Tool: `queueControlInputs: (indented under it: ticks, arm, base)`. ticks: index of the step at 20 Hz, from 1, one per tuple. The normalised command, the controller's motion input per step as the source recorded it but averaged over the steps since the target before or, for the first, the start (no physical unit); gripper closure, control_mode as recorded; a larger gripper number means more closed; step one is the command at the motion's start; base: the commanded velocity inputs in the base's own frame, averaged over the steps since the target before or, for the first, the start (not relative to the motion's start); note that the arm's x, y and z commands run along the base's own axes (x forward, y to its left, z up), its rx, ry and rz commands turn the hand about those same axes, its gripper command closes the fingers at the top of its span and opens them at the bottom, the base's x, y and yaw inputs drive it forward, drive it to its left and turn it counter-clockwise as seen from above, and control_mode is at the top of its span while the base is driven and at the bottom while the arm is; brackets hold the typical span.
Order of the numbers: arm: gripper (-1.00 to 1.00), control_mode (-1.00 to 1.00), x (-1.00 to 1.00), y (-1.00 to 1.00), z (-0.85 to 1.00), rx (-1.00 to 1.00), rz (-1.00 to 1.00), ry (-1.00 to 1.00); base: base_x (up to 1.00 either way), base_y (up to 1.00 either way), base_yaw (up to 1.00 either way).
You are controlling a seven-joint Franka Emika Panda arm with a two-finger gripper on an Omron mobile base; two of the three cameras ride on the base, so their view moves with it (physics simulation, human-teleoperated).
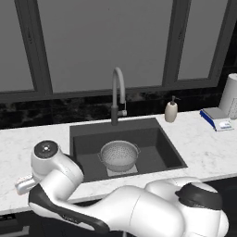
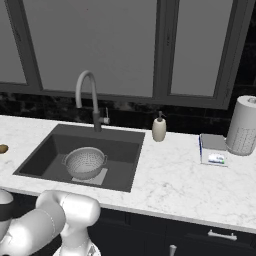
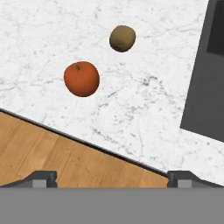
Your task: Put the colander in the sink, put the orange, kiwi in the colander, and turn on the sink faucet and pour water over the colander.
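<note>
Two fruits wait on marble as the open gripper [image 3: 112, 177] hovers above the counter's edge

Seen from the hand, the orange [image 3: 82, 78] lies ahead and to the left, the kiwi [image 3: 122, 38] beyond it, near but apart — nothing between them and the wide-spread fingers. Off to the right, the sink [image 1: 159, 139] holds the colander [image 1: 120, 155] upright over its drain plate, under the faucet [image 1: 117, 95]. A soap dispenser [image 1: 171, 111], a blue-edged box [image 1: 216, 118] and a paper towel roll [image 2: 243, 126] stand past the basin.
</note>
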Motion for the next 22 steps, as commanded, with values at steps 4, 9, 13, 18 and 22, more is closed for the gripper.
queueControlInputs:
  ticks: [4,9,13,18,22]
  arm:
    - [-1.00,-1.00,0.09,0.08,-0.30,0.00,0.00,0.00]
    - [-1.00,-1.00,0.17,0.06,-0.03,0.00,0.00,0.00]
    - [-1.00,-1.00,0.20,0.20,-0.01,0.00,0.00,0.00]
    - [-1.00,-1.00,0.28,0.42,-0.07,0.00,0.00,0.00]
    - [-1.00,-1.00,0.30,0.47,-0.13,0.00,0.00,0.00]
  base:
    - [0.00,0.00,0.00]
    - [0.00,0.00,0.00]
    - [0.00,0.00,0.00]
    - [0.00,0.00,0.00]
    - [0.00,0.00,0.00]
